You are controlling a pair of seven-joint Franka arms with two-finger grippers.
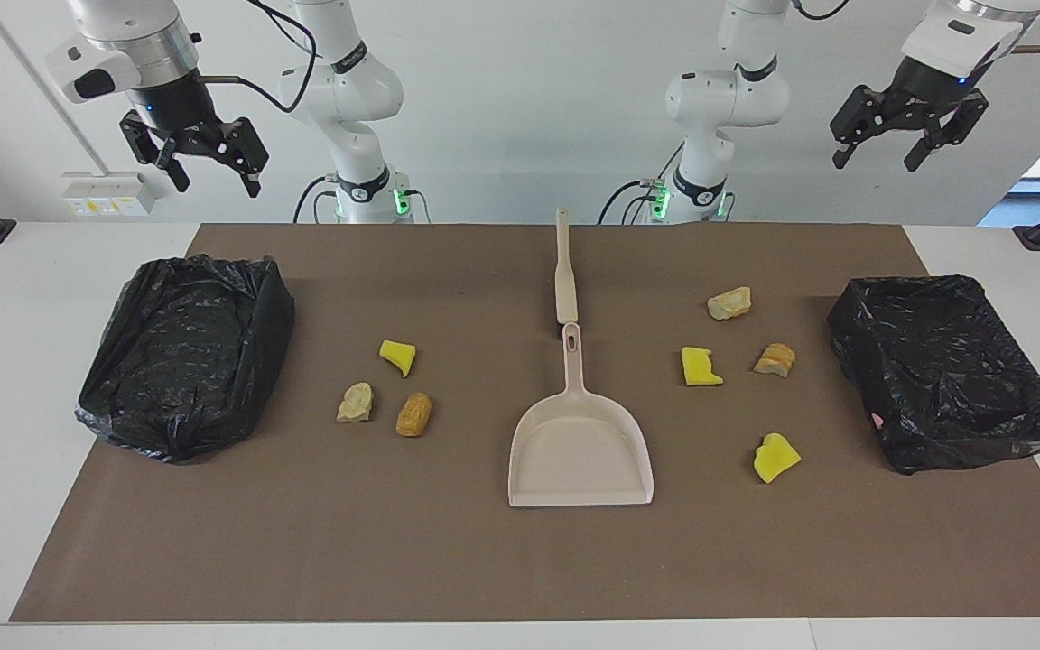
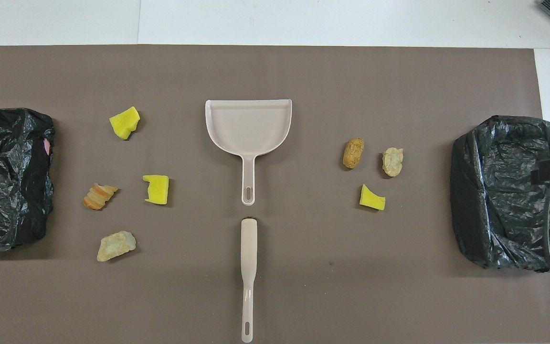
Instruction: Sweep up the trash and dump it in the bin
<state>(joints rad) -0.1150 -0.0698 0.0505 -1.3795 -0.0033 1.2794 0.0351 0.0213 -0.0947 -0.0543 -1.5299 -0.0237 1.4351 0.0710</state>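
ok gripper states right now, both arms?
Left gripper: open, holding nothing, raised over the black bag-lined bin at its end of the table.
Right gripper: open, holding nothing, raised over the other black bag-lined bin.

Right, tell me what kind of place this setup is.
Probably a robotics lab test bench: two Franka arms mounted at a white table covered by a brown mat, with staged trash scraps, a dustpan and bag-lined bins.

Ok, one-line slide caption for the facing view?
Seven scraps flank a beige plastic dustpan and hand brush; both grippers wait high.
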